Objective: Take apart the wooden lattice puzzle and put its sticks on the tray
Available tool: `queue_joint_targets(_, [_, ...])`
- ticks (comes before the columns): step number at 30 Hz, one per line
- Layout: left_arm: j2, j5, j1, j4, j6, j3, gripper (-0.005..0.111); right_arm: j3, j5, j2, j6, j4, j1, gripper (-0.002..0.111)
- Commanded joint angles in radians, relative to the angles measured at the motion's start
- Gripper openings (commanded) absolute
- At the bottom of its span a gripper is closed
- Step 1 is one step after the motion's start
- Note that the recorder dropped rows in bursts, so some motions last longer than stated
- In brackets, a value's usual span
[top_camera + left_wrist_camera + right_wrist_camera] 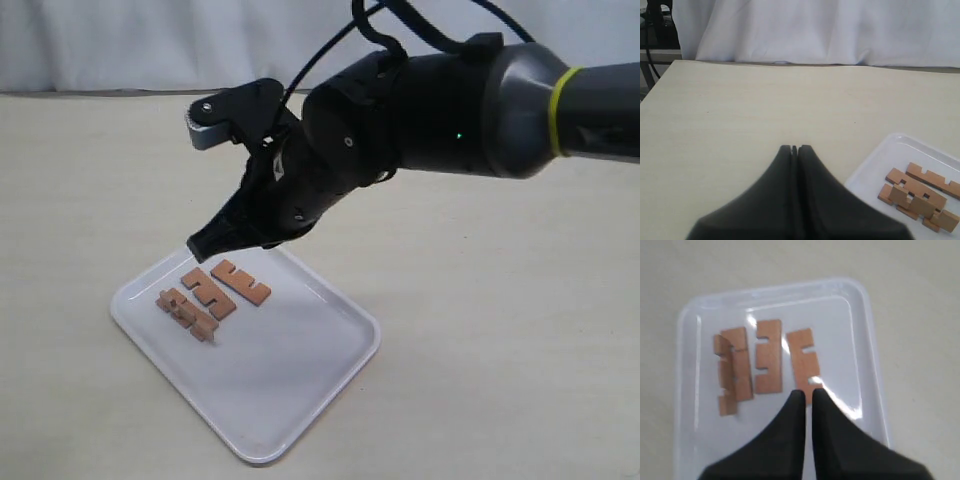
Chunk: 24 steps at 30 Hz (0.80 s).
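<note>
The white tray sits on the pale counter. All the sticks lie inside it, gathered toward one short end. Two of them lie flat and separate, side by side with their notches showing. These are the outer stick and the middle stick. On the middle stick's other side is what remains of the wooden lattice puzzle. It looks like two slats still crossed or overlapping, though the blur makes it hard to say whether they are locked together.

The right hand hangs over the tray's far rim, close to the sticks. Its fingers are drawn almost together with only a thin slit between them, and they pinch nothing. In the right wrist view its tips sit at the end of the outer stick, but I cannot tell whether they touch it.

The left hand is over bare counter, apart from the tray. Its fingers are pressed together and hold nothing.
</note>
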Motion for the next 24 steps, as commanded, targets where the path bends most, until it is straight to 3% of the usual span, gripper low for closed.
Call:
queue_joint_targets(1, [-0.001, -0.013, -0.008, -0.001, -0.004, 0.004, 0.000, 0.080, 0.005, -0.006, 0.000, -0.003, -0.079, 0.005])
queue_joint_targets(9, [-0.001, -0.009, -0.008, 0.001, -0.004, 0.004, 0.000, 0.279, -0.011, -0.054, -0.032, -0.001, -0.293, 0.005])
queue_joint_targets(16, [-0.001, -0.009, -0.008, 0.001, -0.004, 0.004, 0.000, 0.422, -0.255, -0.193, -0.009, 0.011, -0.457, 0.005])
queue_joint_targets(24, [-0.001, -0.009, -0.008, 0.001, -0.004, 0.004, 0.000, 0.455, -0.377, -0.241, -0.002, 0.025, -0.476, 0.005])
